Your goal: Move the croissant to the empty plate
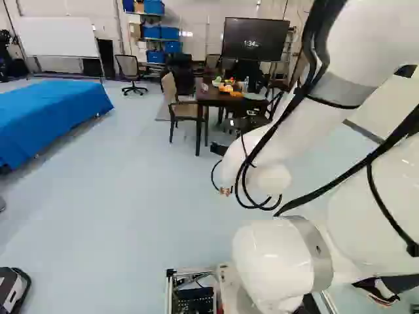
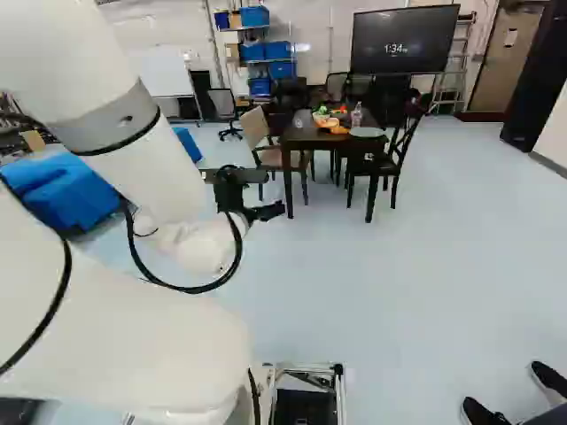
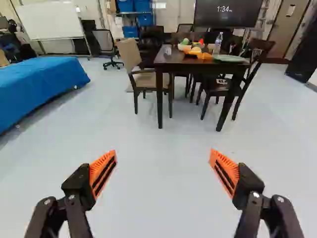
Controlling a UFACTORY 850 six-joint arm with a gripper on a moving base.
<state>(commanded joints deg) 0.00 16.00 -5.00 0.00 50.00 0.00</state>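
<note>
- At the foot of the right base view: open metal frame (image 2: pixel 340 390) around a dark unit, close in.
- Off to its right, a person's dark shoes (image 2: pixel 483 413), on the floor near the base.
- Lower left corner of the left base view: part of a white-and-black device (image 1: pixel 9 291).
- Gripper (image 2: pixel 282 209) out ahead, above the pale floor (image 3: pixel 161 198) and well apart from the table. In the wrist view its fingers stand wide apart, orange pads (image 3: pixel 104 171) facing across the gap.
- Dark table (image 3: pixel 168 63) ahead of the fingers. Tan chair (image 3: pixel 130 53) at its left side, dark chair (image 3: pixel 218 85) at its right; both flank the front legs.
- On the tabletop: pale plate (image 3: pixel 230 58) toward the right side. Beside it a cluster of food (image 3: pixel 198 53), orange, red and green; croissant too small to tell apart there. Clear bottle (image 3: pixel 218 43) just behind the plate.
- Blue-covered platform (image 1: pixel 52 114) off left, well apart from the table.
- Wheeled chair (image 1: pixel 129 72) behind, left of the tan one.
- Back of room, left to right: whiteboard (image 3: pixel 49 21), shelves with blue bins (image 1: pixel 170 34), dark screen (image 3: pixel 225 15) behind the table, door (image 3: pixel 285 25).
</note>
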